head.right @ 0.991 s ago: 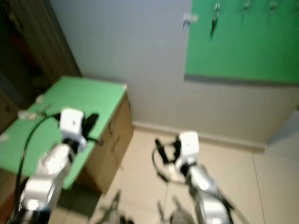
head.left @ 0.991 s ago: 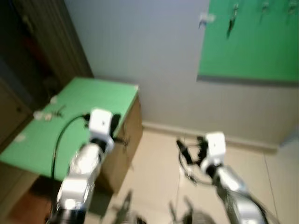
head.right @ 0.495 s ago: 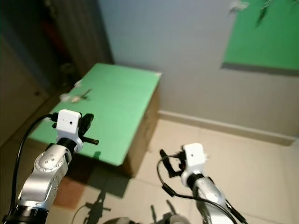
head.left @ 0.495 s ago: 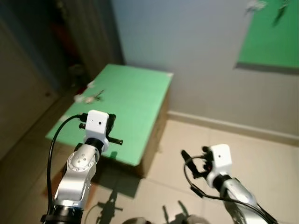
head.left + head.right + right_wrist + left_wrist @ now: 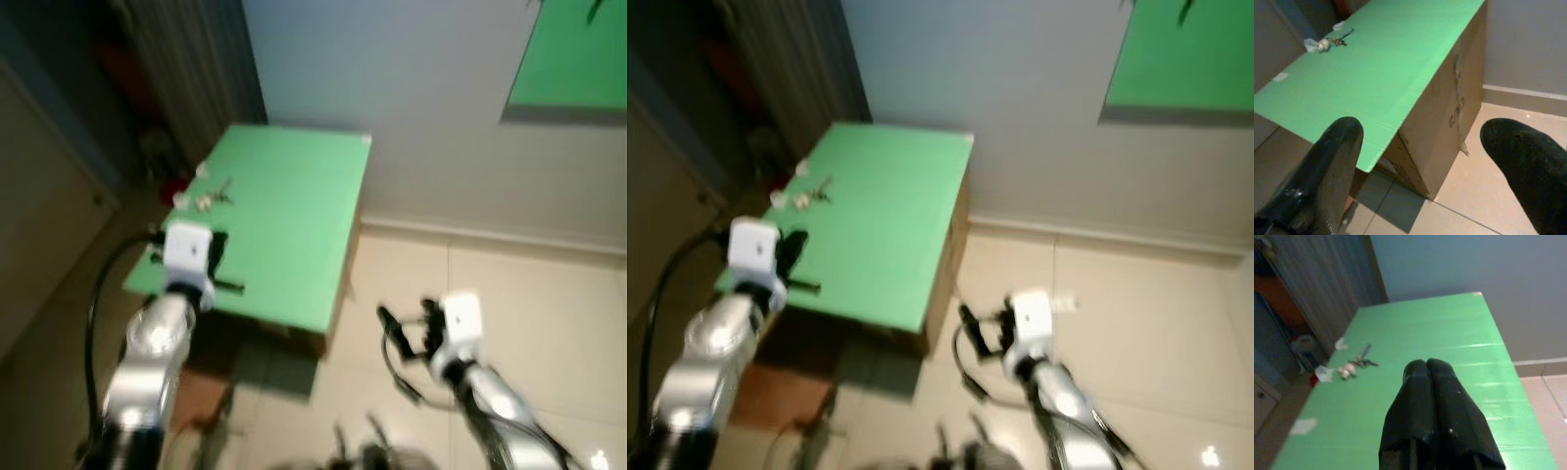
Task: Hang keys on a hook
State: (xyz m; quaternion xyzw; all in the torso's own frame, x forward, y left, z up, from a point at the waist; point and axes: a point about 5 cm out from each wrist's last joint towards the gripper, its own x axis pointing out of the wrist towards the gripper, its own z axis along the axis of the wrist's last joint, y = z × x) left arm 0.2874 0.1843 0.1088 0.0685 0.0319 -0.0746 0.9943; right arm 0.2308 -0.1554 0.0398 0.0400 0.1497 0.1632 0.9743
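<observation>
From the head camera, the keys [image 5: 214, 191] lie at ten o'clock on the green-topped box [image 5: 294, 225], near its far left edge, and a green board [image 5: 573, 59] hangs on the wall at two o'clock. In the left wrist view, the left gripper [image 5: 1428, 366] has its fingers pressed together over the green top. In the right wrist view, the right gripper [image 5: 1422, 139] is spread wide near the cardboard side.

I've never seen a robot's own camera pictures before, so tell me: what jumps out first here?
The bright green top of a cardboard box table against the grey wall stands out, with a small bunch of keys lying near its far left edge. Two silver arms reach forward: the left gripper, fingers pressed together, is over the table; the right gripper, fingers wide apart, is over the tiled floor beside it.
</observation>
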